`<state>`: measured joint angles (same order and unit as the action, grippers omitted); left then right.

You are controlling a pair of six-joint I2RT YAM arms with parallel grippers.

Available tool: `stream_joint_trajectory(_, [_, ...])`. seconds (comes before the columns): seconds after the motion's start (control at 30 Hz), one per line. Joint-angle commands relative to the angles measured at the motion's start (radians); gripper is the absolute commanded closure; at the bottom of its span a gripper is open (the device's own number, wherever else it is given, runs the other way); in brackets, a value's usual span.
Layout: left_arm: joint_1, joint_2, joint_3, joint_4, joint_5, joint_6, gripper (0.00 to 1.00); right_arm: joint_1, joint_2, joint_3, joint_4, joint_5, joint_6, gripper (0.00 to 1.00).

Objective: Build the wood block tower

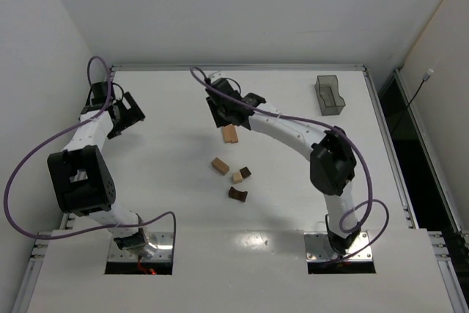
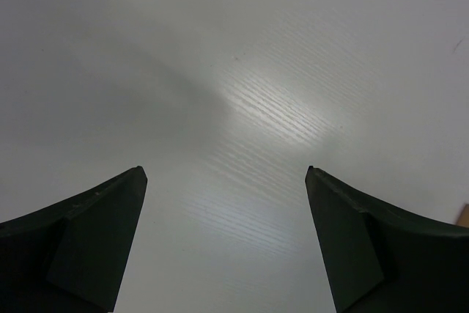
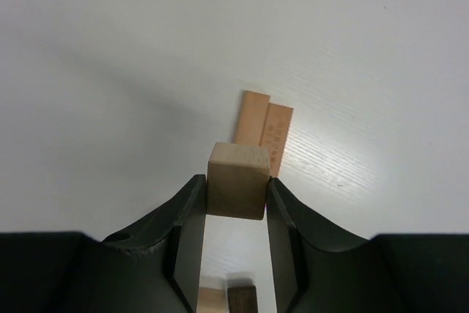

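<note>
No wood block tower is in view; the blocks lie apart on the white table. My right gripper (image 3: 235,182) is shut on a light tan cube (image 3: 236,174), held just short of two tan bars (image 3: 264,128) that lie side by side. From above, the right gripper (image 1: 222,117) hides the cube, and the bars (image 1: 230,134) lie just below it. Nearer me lie a tan block (image 1: 220,165), a small tan cube (image 1: 237,177) touching a dark cube (image 1: 245,171), and a dark arch piece (image 1: 237,194). My left gripper (image 1: 128,117) hangs open over bare table at the far left (image 2: 226,171).
A clear grey plastic bin (image 1: 330,95) stands at the back right. The table's metal rim (image 1: 242,67) runs along the far edge, with white walls behind. A purple cable loops beside each arm.
</note>
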<state>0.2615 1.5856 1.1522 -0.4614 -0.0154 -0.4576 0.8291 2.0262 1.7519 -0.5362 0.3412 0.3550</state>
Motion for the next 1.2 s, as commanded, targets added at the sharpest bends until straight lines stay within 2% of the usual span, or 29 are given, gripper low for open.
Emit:
stream_joint_trajectory(0.0, [0.013,-0.044,-0.003,0.027,-0.012,-0.027,0.12,-0.045,0.035,0.014,-0.033,0.007,0.119,1.0])
stream_joint_trajectory(0.27, [0.013,-0.016,0.018,0.027,0.0,-0.027,0.12,-0.165,0.108,0.014,-0.033,-0.157,0.191,1.0])
stream_joint_trajectory(0.57, [0.013,-0.016,0.006,0.036,0.009,-0.027,0.12,-0.185,0.172,0.067,-0.024,-0.278,0.202,1.0])
stream_joint_trajectory(1.17, [0.013,0.002,0.006,0.036,0.02,-0.018,0.12,-0.166,0.278,0.155,-0.013,-0.199,0.156,1.0])
